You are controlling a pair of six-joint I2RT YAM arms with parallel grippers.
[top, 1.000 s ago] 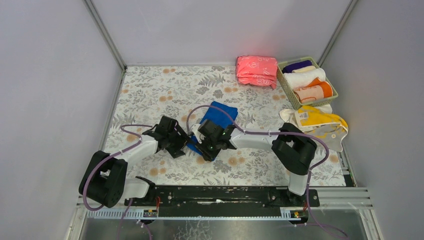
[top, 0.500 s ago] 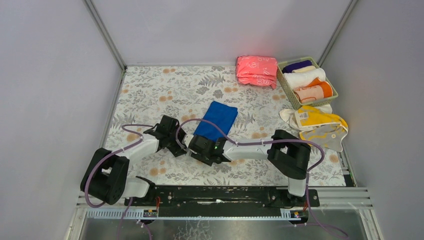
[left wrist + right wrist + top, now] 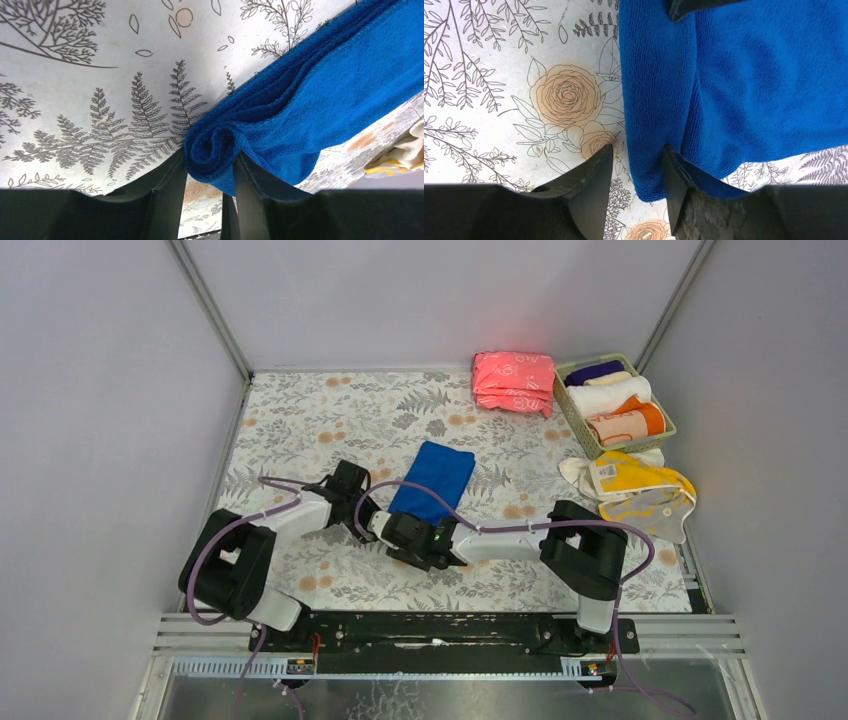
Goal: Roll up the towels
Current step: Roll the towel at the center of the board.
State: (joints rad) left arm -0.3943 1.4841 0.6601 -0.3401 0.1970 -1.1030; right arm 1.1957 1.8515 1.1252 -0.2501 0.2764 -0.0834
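Blue towel (image 3: 325, 85): we see L gripper (image 3: 210, 155) pinching its rolled end, R gripper (image 3: 638, 147) astride the edge, can't tell if clamped.

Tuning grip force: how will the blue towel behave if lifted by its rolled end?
Probably floppy: the blue towel drapes in soft folds. Its rolled end looks loose, so it may unwind when released. Terry pile suggests grippy, not slippery.
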